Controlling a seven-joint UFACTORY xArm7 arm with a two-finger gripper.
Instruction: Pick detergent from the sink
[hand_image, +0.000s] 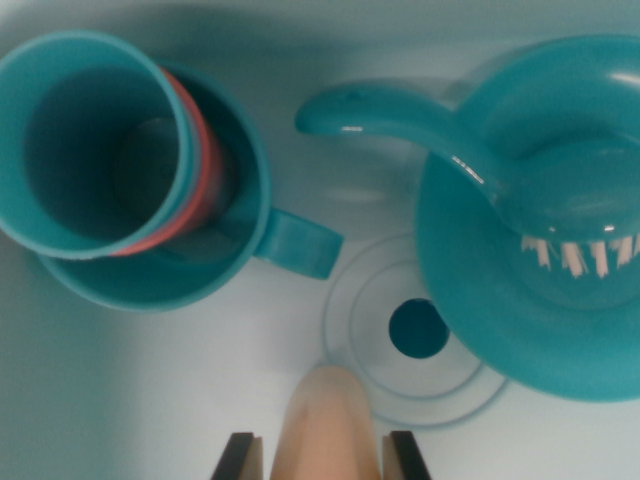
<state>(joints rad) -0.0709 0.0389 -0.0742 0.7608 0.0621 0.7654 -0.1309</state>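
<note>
Gripping a peach detergent bottle (330, 425) between end effector (325, 458) fingers above sink (200, 390) drain (418, 328); stacked cups (130, 165) upper-left, brush (480, 165) upper-right; no readable labels.

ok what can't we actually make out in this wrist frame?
- Detergent bottle: only its peach top shows; the bottom edge cuts off the rest, and it is blurred.
- Gripper: only two dark fingertips show beside the bottle; contact unclear.
- Brush: bristles mostly hidden under its own head; right edge crops it.
- Mug: inside blocked by the stacked cups.
</note>
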